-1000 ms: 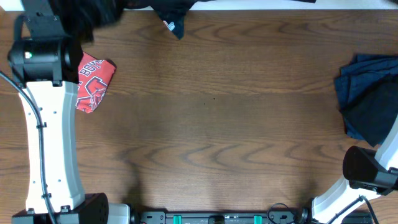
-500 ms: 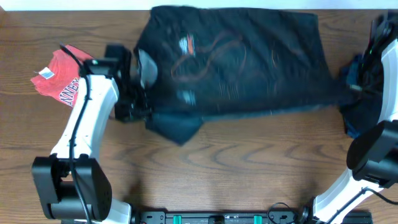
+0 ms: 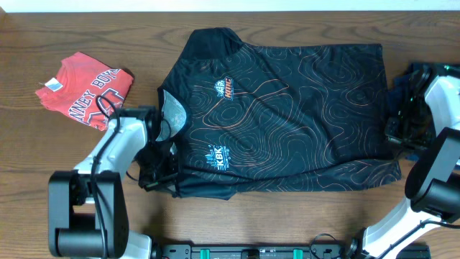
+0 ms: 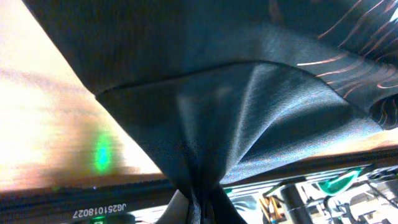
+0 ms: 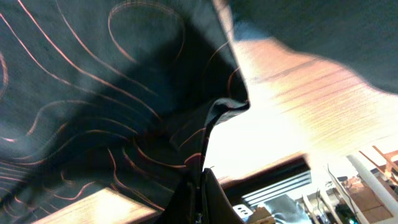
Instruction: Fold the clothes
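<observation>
- Overhead: a black shirt [image 3: 287, 108] with orange contour lines lies spread mostly flat across the middle of the worktop [image 3: 287, 223], collar to the left, hem to the right
- The left claw [image 3: 159, 171] sits at the shirt's near-left corner, where the cloth bunches; the right claw [image 3: 397, 131] is at the right edge of the hem
- A red shirt [image 3: 86, 90] lies crumpled at the far left, apart from the black one; a blue pile [image 3: 408, 78] sits at the right edge, just beside the hem and partly behind the right arm
- Left wrist: dark cloth funnels down into a tight pinch at the bottom of the frame – the left claw is clamped on the black shirt, with wood showing on the left
- Right wrist: lined cloth gathers to a narrow fold at the bottom centre – the right claw is clamped on the shirt's edge, bright wood beside it
</observation>
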Tool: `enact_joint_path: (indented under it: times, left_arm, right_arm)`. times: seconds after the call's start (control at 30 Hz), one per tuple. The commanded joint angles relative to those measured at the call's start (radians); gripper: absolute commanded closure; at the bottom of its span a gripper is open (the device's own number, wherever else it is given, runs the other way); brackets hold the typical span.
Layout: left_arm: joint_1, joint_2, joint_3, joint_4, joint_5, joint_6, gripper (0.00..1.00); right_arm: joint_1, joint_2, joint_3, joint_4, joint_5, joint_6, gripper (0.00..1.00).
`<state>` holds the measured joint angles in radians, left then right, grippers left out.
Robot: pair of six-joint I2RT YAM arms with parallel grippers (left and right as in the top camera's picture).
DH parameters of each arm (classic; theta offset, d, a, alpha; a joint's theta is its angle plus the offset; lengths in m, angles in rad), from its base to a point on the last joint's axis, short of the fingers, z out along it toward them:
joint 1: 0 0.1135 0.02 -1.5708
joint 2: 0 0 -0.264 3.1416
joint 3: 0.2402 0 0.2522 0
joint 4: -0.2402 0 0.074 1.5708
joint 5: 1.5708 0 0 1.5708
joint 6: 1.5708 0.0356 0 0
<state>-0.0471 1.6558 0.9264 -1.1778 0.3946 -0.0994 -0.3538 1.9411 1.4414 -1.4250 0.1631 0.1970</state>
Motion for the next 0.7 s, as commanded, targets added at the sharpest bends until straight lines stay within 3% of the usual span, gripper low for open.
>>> enact_joint_path:
  times: [0.0, 0.27, 0.43, 0.67]
  left_arm:
    - [0.002, -0.07, -0.026, -0.001, 0.017, 0.012, 0.94]
    - [0.019, -0.257, -0.026, 0.03, 0.013, -0.055, 0.94]
    - [0.02, -0.31, -0.026, 0.158, 0.013, -0.105, 0.94]
    - [0.037, -0.309, -0.026, 0.393, 0.014, -0.269, 0.94]
  right_arm:
    - [-0.006, -0.071, -0.028, 0.014, -0.018, -0.005, 0.99]
    - [-0.006, -0.124, -0.028, 0.052, -0.018, 0.002, 0.99]
    - [-0.006, -0.123, -0.029, 0.138, -0.041, 0.018, 0.99]
    - [-0.006, -0.123, -0.029, 0.293, -0.054, 0.035, 0.99]
